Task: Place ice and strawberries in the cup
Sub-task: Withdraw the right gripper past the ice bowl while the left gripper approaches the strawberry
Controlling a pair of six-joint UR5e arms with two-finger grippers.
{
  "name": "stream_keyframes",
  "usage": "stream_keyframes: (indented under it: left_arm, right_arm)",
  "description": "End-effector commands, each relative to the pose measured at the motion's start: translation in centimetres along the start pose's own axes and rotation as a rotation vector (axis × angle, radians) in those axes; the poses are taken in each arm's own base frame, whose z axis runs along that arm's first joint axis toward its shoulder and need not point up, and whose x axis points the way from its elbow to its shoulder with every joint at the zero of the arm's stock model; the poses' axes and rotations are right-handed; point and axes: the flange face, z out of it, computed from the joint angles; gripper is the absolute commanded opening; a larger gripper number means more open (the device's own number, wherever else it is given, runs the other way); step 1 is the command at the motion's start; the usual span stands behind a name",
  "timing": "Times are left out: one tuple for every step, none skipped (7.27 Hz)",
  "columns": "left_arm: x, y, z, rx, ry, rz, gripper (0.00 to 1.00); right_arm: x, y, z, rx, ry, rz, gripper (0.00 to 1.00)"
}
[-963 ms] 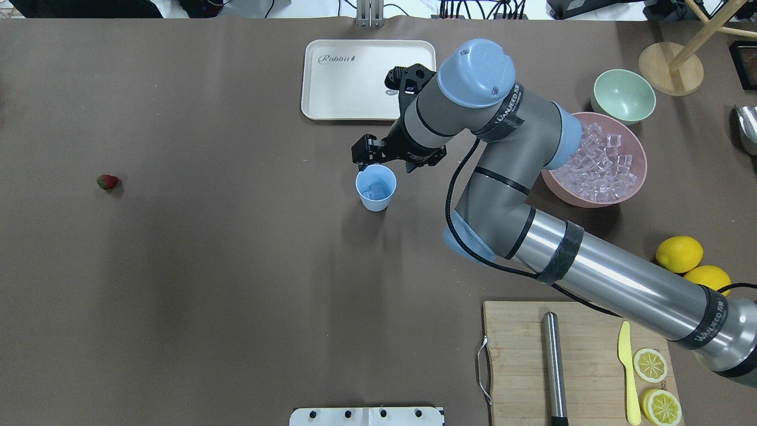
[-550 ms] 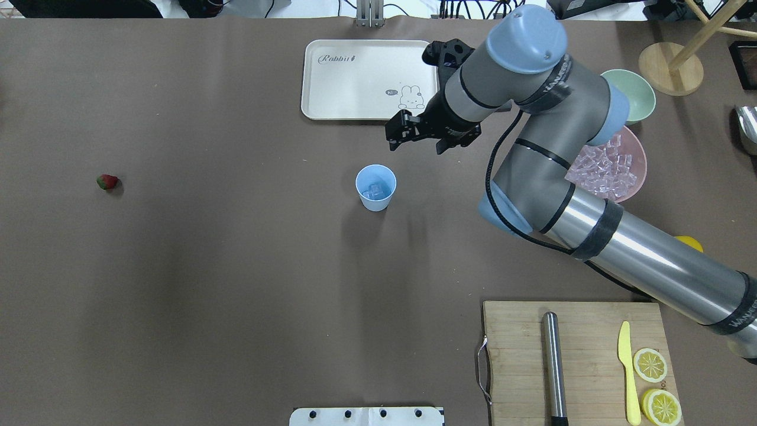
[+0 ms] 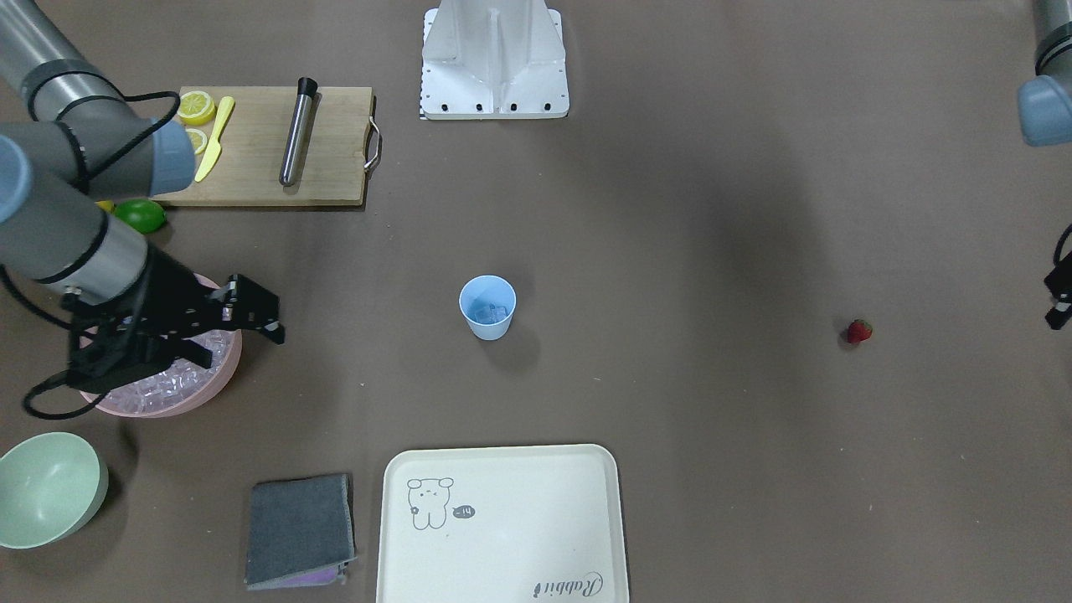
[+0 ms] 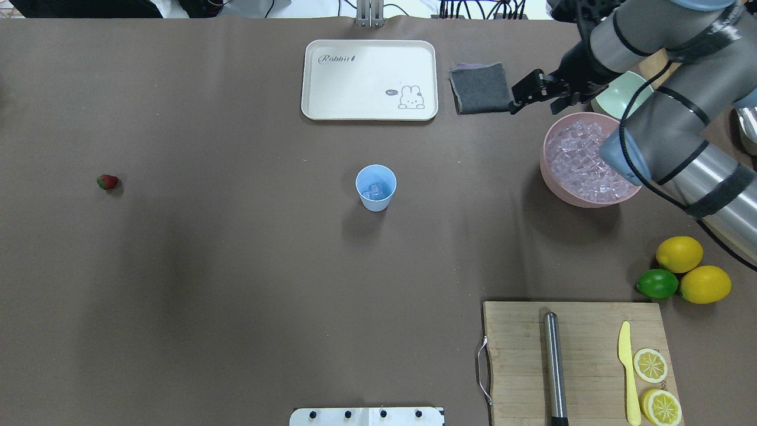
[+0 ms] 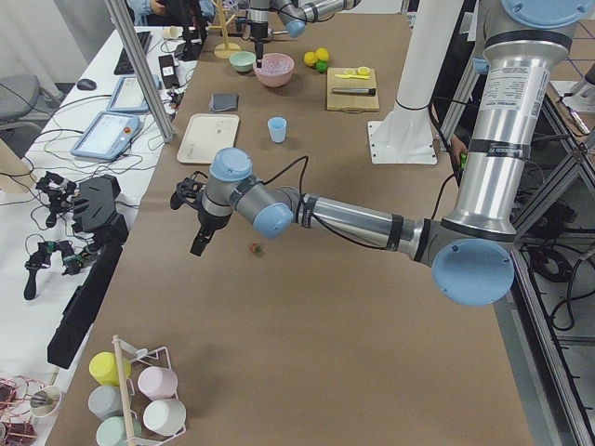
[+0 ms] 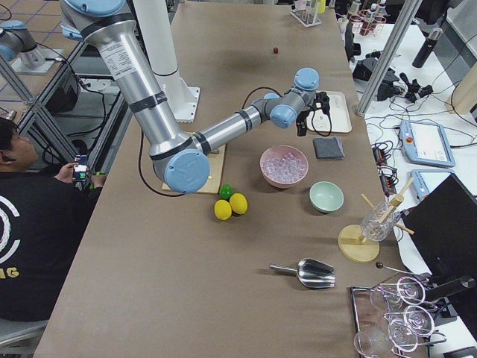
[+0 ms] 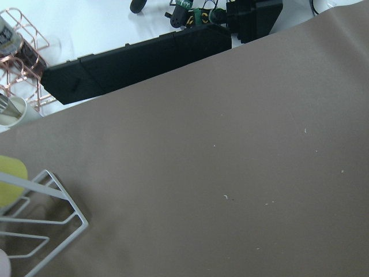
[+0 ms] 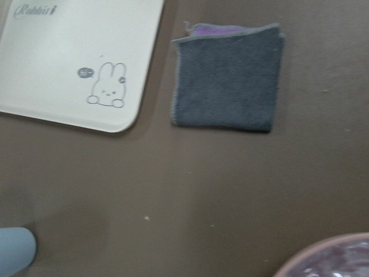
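Observation:
The light-blue cup (image 4: 375, 188) stands upright mid-table with a few clear ice cubes (image 4: 375, 190) in it; it also shows in the front view (image 3: 487, 307). The pink bowl (image 4: 551, 175) at the right holds many more ice cubes (image 4: 582, 165). The strawberry (image 4: 107, 181) lies alone far left on the table. My right gripper (image 4: 532, 99) hangs open and empty above the bowl's far left rim, near the grey cloth. My left gripper (image 5: 199, 242) shows only from the side, hovering beside the strawberry (image 5: 255, 248); it is open.
A cream tray (image 4: 331, 89) and a folded grey cloth (image 4: 480, 87) lie at the back. A pale green bowl (image 4: 615, 97) sits behind the pink one. Lemons and a lime (image 4: 657, 284) and a cutting board (image 4: 514, 355) with muddler, knife and lemon slices are front right.
My right arm has swung from just above the cup to the right and back, to the pink bowl's far rim. The cup and strawberry have not moved.

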Motion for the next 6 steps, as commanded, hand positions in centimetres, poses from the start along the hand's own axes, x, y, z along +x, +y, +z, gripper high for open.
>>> stream_keyframes:
  left_arm:
    - [6.7, 2.2, 3.0, -0.059, 0.085, -0.022, 0.98]
    - [11.6, 3.8, 4.6, -0.072, 0.143, -0.068, 0.98]
    - [13.8, 5.1, 6.0, -0.097, 0.170, -0.079, 0.98]
    - [14.3, 6.0, 7.6, -0.111, 0.149, -0.070, 0.97]
    - [14.2, 7.1, 9.5, -0.136, 0.125, -0.064, 0.97]
    - [13.7, 7.6, 10.4, -0.151, 0.116, -0.043, 0.97]
  right_arm:
    - [9.5, 1.5, -2.5, 0.008, 0.059, -0.033, 1.00]
    - [10.3, 1.7, -3.0, 0.003, 0.049, -0.019, 1.00]
    - [10.3, 1.6, -3.2, 0.007, 0.051, -0.019, 1.00]
    - [10.0, 1.4, -3.3, 0.011, 0.049, -0.017, 1.00]
    - [9.7, 1.3, -3.3, 0.012, 0.047, -0.017, 1.00]
    - [9.7, 1.3, -3.2, 0.012, 0.048, -0.018, 1.00]
